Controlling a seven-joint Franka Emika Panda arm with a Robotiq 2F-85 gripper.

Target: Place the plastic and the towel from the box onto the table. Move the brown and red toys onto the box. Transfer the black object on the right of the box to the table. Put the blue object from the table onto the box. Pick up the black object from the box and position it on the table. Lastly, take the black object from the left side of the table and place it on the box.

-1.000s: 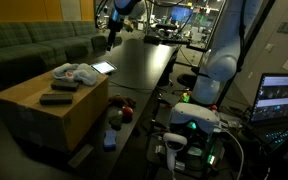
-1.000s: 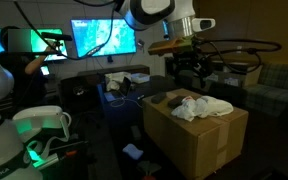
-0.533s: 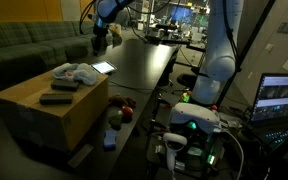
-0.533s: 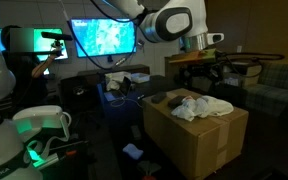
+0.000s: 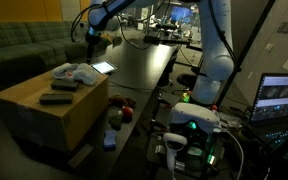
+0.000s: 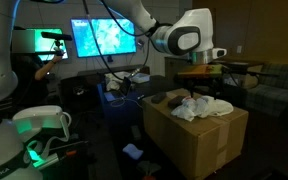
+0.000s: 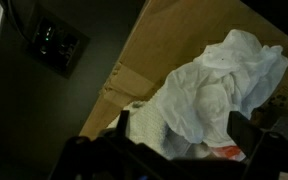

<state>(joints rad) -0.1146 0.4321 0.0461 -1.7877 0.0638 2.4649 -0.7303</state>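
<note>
The box carries a crumpled white towel and plastic bundle. Two flat black objects also lie on its top. My gripper hangs open just above the bundle, and its dark fingers frame the cloth without touching it. The dark table runs away behind the box. A red toy and a brown toy sit low beside the box.
A lit flat device lies on the table near the box. A pale-blue thing stands low by the toys. A sofa lies behind the box. Bright monitors, a laptop and cabling crowd the surroundings.
The arm has swung from over the table across to the box, and the gripper has come down over the towel bundle. Its jaws have stayed open.
</note>
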